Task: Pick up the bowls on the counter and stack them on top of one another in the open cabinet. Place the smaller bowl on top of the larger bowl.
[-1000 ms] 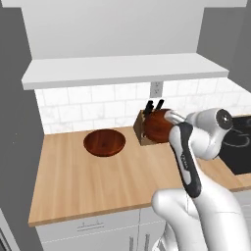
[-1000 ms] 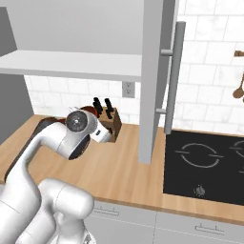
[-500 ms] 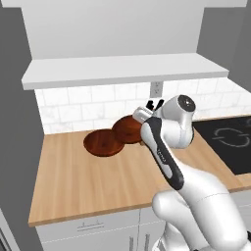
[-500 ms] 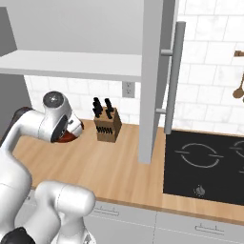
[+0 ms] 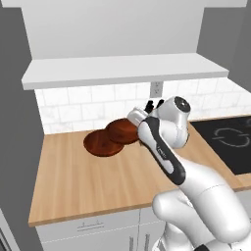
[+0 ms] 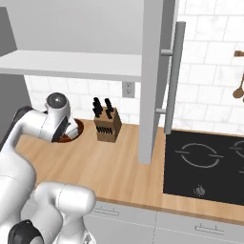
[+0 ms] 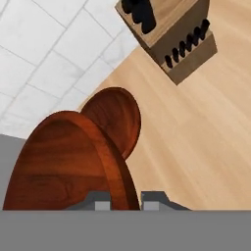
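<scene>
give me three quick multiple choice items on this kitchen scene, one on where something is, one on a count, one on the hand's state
1. Where is the knife block?
A. on the counter by the tiled wall
B. on the stovetop
C. in the open cabinet

2. How many dark red-brown bowls are in the scene?
A. one
B. two
C. four

3. What is the hand doing?
A. hanging open above the stovetop
B. shut on the rim of a bowl
C. resting flat on the counter

Answers:
1 A, it stands on the counter against the tiles.
2 B, the left base view shows one bowl raised partly over the other bowl.
3 B, in the hand view the fingers pinch the near bowl's rim.
</scene>
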